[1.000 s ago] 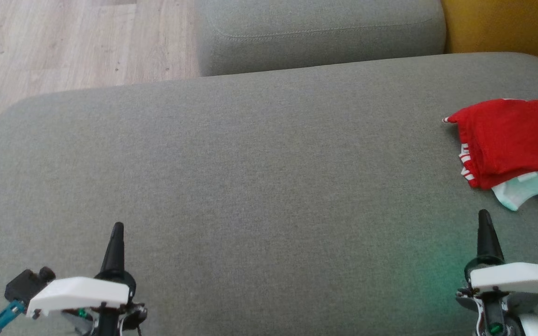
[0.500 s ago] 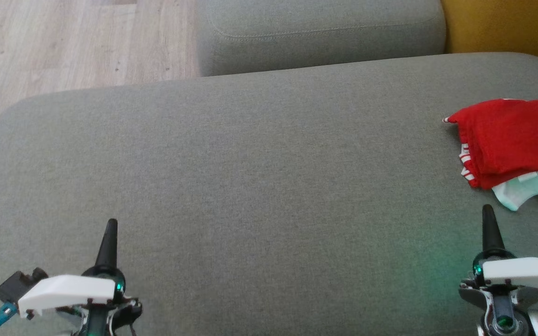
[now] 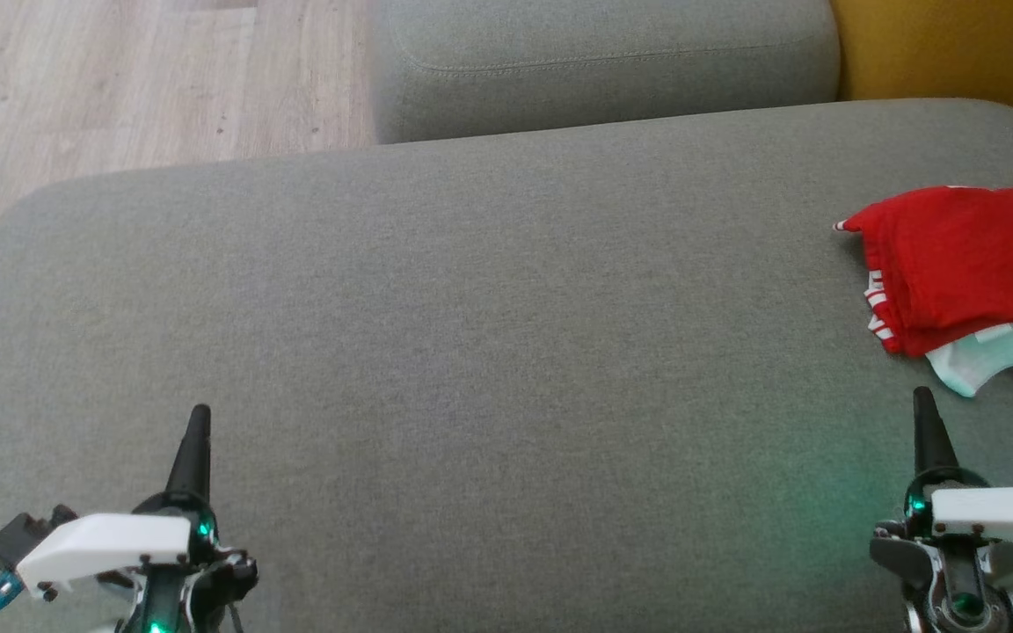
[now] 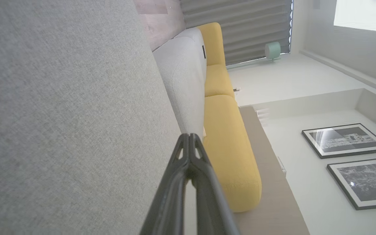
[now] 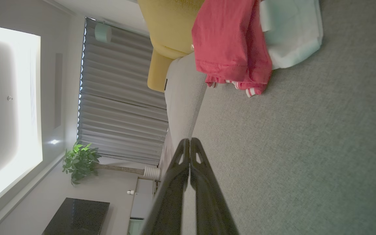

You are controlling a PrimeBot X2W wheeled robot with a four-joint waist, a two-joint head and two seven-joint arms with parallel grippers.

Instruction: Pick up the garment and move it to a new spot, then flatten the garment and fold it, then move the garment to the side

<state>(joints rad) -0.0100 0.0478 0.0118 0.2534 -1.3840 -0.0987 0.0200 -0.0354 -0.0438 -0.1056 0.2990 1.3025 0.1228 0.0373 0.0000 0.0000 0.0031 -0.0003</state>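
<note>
The garment (image 3: 968,264) is red with red-and-white striped trim, folded into a compact stack at the right edge of the grey sofa seat (image 3: 489,334); a pale mint-white piece pokes out beneath it. In the right wrist view the garment (image 5: 230,42) lies at the top, well beyond the fingertips. My right gripper (image 3: 921,400) is shut and empty, just in front of the stack's near edge. At the lower left of the seat my left gripper (image 3: 199,413) is shut and empty too. Each wrist view shows the fingers pressed together, left gripper (image 4: 190,135) and right gripper (image 5: 188,140).
A second grey cushion (image 3: 603,61) stands behind the seat. A yellow cushion (image 3: 955,48) is at the back right, and wooden floor (image 3: 120,79) at the back left. The garment runs past the head view's right edge.
Both grippers have risen slightly; the left one has also drifted a little left. The garment has not moved.
</note>
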